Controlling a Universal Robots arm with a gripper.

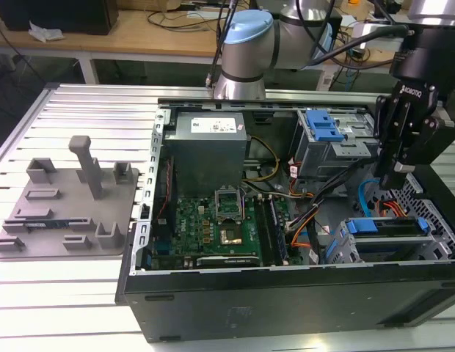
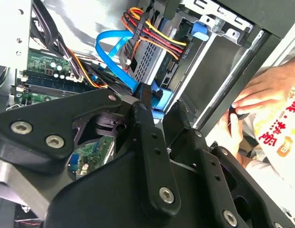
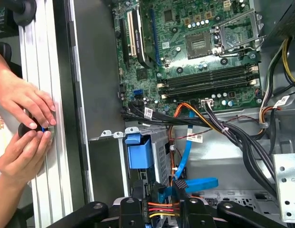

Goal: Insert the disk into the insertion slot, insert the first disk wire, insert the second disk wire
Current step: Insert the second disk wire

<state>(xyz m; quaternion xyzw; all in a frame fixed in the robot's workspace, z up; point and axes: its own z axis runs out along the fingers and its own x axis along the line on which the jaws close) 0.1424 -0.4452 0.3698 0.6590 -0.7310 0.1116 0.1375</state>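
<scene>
Open computer case [image 1: 213, 308] laid flat on slotted table [image 1: 81, 308]. Arm [image 1: 246, 44] extended over case, wrist pointed down at a tilt. Gripper [image 1: 395, 177] held near insertion slot [image 1: 437, 246], at exterior view's right. Jaws part open. Disk [image 1: 385, 227] seated in slot, blue frame seen along its edge. Blue cable [image 3: 188, 147] end hidden behind gripper. Person's hand [image 3: 24, 99] cut off at table edge, small dark item pinched, unclear.

Bare grey case floor [image 3: 223, 164] open beside the motherboard [image 3: 195, 47], black cable bundle [image 3: 242, 137] slanting across it, blue flat cable [image 3: 187, 152] and red-yellow wires [image 3: 162, 209] crowding the drive cage [image 3: 162, 152], a person's hands [image 3: 24, 97] just outside the case wall [image 3: 95, 71].
</scene>
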